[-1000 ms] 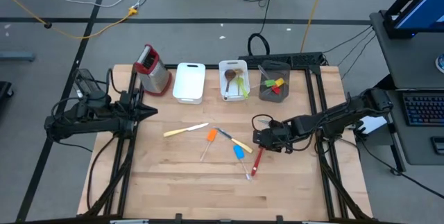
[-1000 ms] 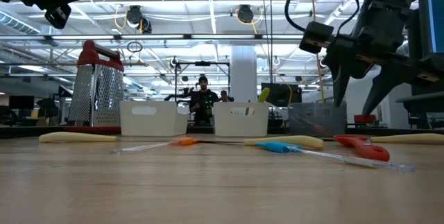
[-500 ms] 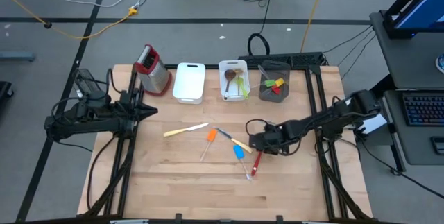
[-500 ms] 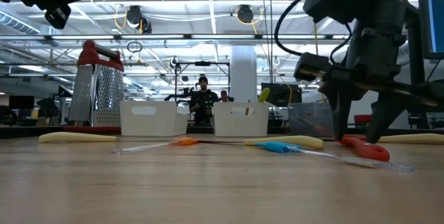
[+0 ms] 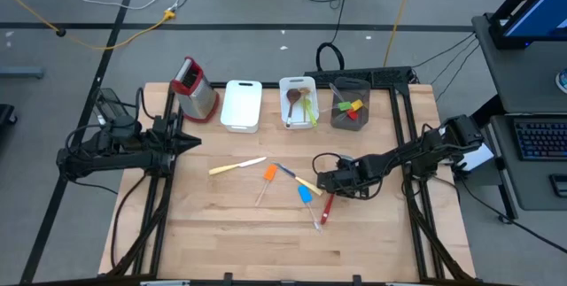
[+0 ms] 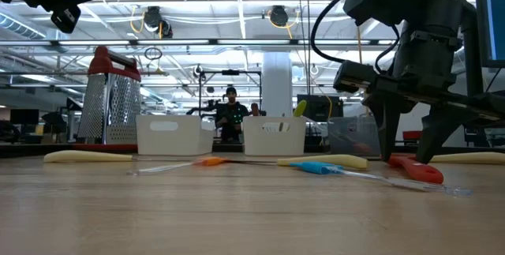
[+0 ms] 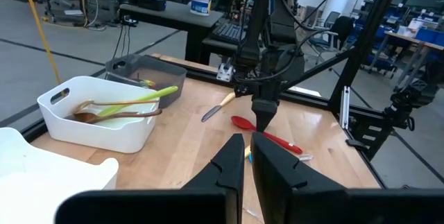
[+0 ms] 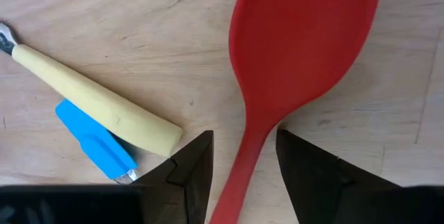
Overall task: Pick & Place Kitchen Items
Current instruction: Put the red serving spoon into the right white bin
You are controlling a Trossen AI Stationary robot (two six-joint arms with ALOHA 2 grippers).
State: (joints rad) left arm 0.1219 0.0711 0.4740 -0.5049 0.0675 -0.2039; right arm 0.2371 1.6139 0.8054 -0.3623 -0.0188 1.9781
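Note:
A red spoon (image 5: 325, 212) lies flat on the wooden table, right of middle. My right gripper (image 5: 333, 185) is open and down at table height over the spoon's neck. In the right wrist view its two fingers (image 8: 186, 168) stand on either side of the thin neck (image 8: 244, 168) just below the bowl (image 8: 305, 37), with a gap on each side. A blue spatula (image 5: 306, 195), a cream-handled knife (image 5: 306, 182), an orange spatula (image 5: 268, 173) and another cream-handled knife (image 5: 237, 166) lie on the table to its left. My left gripper (image 5: 191, 141) is shut and empty at the table's left edge.
Along the far edge stand a metal grater with a red top (image 5: 195, 88), an empty white bin (image 5: 241, 104), a white bin (image 5: 299, 102) with a wooden spoon and a green spatula, and a grey bin (image 5: 350, 105) with coloured pieces. People stand in the room behind.
My right gripper has gone down, from above the table until its fingertips stand at the tabletop on either side of the red spoon. The spoon has not moved.

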